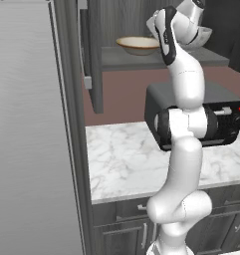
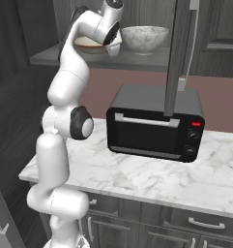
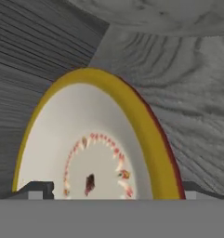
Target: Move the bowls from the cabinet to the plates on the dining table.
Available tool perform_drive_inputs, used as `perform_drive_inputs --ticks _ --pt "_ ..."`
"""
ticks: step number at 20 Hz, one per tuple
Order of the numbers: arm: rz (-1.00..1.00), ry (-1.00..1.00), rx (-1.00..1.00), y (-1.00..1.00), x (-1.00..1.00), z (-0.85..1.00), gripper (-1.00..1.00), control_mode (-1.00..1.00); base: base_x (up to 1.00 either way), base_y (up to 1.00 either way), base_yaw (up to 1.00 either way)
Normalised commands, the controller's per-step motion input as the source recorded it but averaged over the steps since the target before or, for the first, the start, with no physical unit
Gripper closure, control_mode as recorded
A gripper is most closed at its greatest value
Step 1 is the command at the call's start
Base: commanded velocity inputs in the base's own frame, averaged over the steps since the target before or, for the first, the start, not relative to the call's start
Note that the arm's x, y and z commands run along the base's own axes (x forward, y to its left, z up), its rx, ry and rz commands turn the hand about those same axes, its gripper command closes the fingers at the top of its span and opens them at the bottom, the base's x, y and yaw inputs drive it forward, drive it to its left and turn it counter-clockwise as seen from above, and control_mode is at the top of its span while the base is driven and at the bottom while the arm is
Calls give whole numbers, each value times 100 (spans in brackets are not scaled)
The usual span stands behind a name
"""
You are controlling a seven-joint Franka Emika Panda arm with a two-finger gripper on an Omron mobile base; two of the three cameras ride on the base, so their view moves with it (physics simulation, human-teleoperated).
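Sitting on the cabinet shelf: two bowls, cream and marbled.

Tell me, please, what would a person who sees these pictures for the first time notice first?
First, the white arm rising over the marble worktop into the open cabinet. On the cabinet shelf stand the cream bowl and, beside it, the marbled bowl. In the hand view the cream bowl is very close between the fingers. Below stands a black toaster oven.

Matt dark wood-grain cabinet, glossy veined marble worktop, smooth glazed cream bowl, marbled bowl.
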Motion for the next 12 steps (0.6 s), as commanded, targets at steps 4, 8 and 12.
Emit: perform_drive_inputs --ticks 4,8,12 --pt "3 0 -2 0 50 -1 -100 -100 0 0 0" --pt "2 0 0 0 47 0 -100 -100 0 0 0" --pt "0 0 0 0 20 0 -100 -100 0 0 0"
